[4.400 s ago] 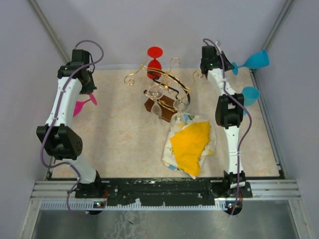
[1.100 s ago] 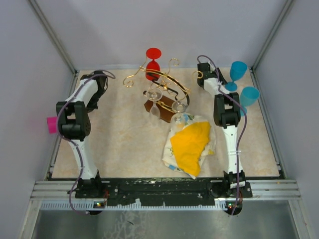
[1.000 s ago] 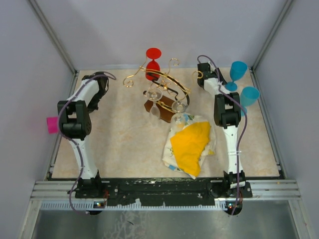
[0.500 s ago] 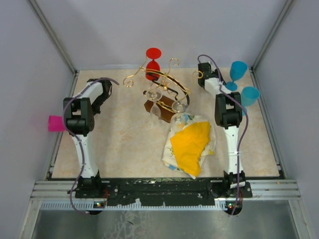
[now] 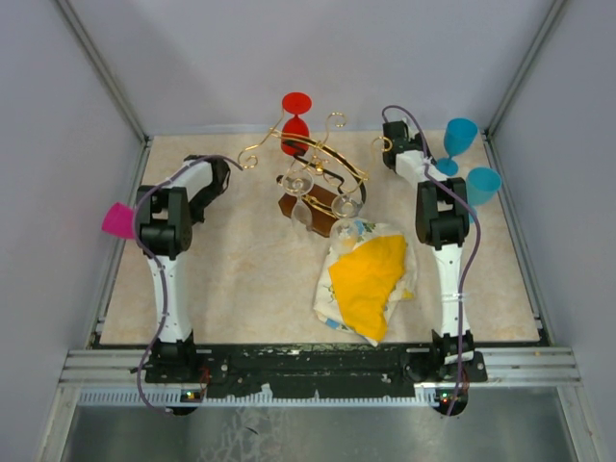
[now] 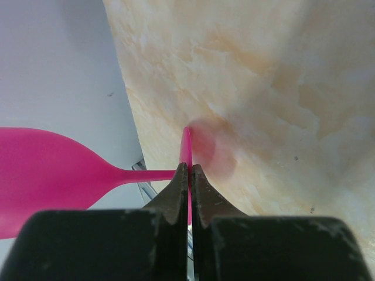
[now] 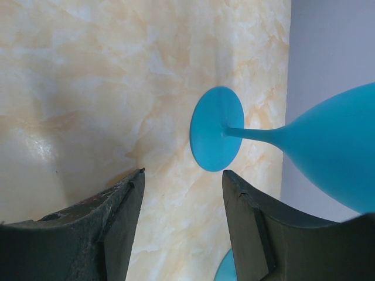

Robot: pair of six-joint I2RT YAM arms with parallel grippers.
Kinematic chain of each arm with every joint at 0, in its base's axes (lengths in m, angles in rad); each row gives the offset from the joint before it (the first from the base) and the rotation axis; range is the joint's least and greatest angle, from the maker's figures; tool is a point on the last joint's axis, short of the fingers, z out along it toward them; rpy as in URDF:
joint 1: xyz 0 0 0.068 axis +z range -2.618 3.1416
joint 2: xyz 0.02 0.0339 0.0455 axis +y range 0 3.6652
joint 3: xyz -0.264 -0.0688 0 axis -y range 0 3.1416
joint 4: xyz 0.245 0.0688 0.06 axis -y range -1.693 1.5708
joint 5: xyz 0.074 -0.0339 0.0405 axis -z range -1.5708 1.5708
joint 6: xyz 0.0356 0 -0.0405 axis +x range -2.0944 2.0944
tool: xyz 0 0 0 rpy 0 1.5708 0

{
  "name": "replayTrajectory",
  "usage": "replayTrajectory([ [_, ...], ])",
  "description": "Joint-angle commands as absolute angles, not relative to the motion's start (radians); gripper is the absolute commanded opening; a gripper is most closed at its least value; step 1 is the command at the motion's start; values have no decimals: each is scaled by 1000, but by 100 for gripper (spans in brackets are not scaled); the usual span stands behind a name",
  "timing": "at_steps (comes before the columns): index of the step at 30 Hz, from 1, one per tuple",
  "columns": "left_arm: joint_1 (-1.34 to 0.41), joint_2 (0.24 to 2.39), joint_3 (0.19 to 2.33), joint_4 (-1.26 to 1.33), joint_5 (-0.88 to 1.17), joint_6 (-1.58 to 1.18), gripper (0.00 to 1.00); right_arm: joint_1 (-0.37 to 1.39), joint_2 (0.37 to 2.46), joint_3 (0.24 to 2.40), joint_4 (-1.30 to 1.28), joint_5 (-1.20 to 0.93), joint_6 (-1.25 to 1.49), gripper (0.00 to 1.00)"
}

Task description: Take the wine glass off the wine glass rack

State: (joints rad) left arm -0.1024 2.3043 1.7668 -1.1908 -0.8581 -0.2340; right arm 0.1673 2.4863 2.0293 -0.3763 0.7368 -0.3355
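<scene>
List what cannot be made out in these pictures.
Pink glass: left wrist view, bowl cut by left edge; top view, stem hidden by the left arm.
Blue glass: right wrist view, bowl cut by right edge.
Clear glasses: top view, too small to see their hold on the rack.

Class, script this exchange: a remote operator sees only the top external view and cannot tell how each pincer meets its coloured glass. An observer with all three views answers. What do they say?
Operator: The pink glass sticks out past the left arm. Where is it gripped?
Observer: The left pincer is shut on the flat foot of the pink glass, edge-on between the fingers. The stem and bowl jut out sideways.
Operator: And the right arm, does it have the blue glass beside it?
Observer: No. The right pincer is open. The foot of the blue glass rests on the table beyond the fingertips, apart from both.
</scene>
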Motion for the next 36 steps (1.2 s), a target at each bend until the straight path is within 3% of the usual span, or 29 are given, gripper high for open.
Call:
replayTrajectory([
  [1, -110, 2330, 1779, -1210, -824, -302, 0, 171, 2478, 1997, -429, 643, -294, 59],
  [17, -179, 2398, 1799, -1212, -859, -394, 4, 158, 2482, 2021, -447, 626, -267, 58],
  [36, -218, 2396, 1726, -1142, -871, -474, 23, 151, 2475, 2008, -447, 602, -260, 59],
])
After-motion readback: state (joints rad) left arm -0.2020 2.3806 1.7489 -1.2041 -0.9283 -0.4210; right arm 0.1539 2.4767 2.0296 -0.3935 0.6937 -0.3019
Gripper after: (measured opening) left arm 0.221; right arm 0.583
